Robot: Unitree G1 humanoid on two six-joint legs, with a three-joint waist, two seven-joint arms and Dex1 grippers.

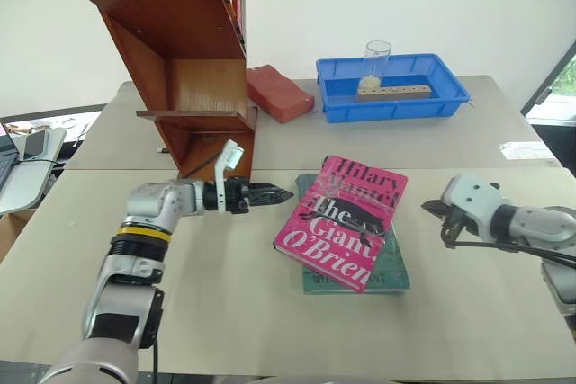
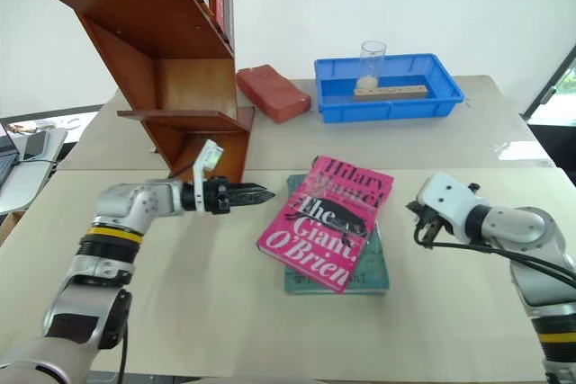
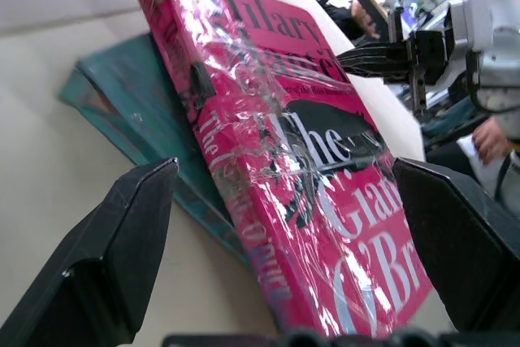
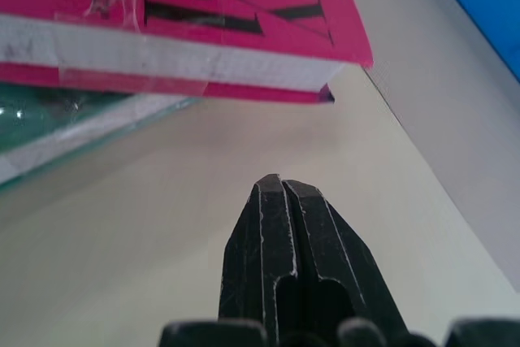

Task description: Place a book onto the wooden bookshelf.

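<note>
The pink book (image 1: 346, 218) lies tilted on top of a teal book (image 1: 396, 273) in the middle of the near table. My left gripper (image 1: 288, 193) points sideways at the pink book's left edge, a short gap away; its fingers (image 3: 122, 241) stand wide open with the spine (image 3: 244, 225) ahead between them. My right gripper (image 4: 276, 180) is shut on nothing, just off the book's right side (image 1: 429, 207), its tip short of the book's corner (image 4: 325, 91). The wooden bookshelf (image 1: 189, 69) stands at the back left, with books on its upper shelf.
A red brick-like block (image 1: 279, 92) lies beside the shelf. A blue tray (image 1: 450, 96) at the back holds a glass (image 1: 377, 56) and a wooden block (image 1: 396, 91). A side desk with devices (image 1: 31, 146) is at the far left.
</note>
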